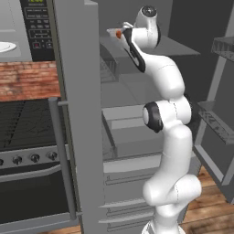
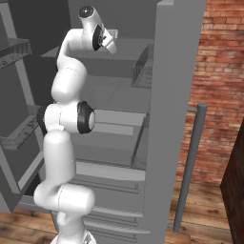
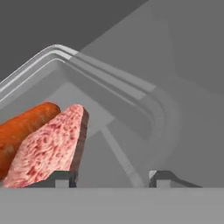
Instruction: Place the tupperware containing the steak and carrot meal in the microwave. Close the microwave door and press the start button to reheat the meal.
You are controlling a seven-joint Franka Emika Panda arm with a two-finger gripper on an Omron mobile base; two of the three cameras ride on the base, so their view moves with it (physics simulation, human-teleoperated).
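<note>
Claw (image 3: 109,177) hovered just over the tupperware (image 3: 131,98) on a fridge shelf (image 1: 178,45), its 2 fingertips (image 3: 59,177) apart, straddling the rim beside the steak (image 3: 50,151) and carrot (image 3: 22,127); whether they gripped was unclear.

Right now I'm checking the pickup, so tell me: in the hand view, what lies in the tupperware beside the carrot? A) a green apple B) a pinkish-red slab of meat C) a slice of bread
B: a pinkish-red steak lies against the orange carrot inside the tupperware.
</note>
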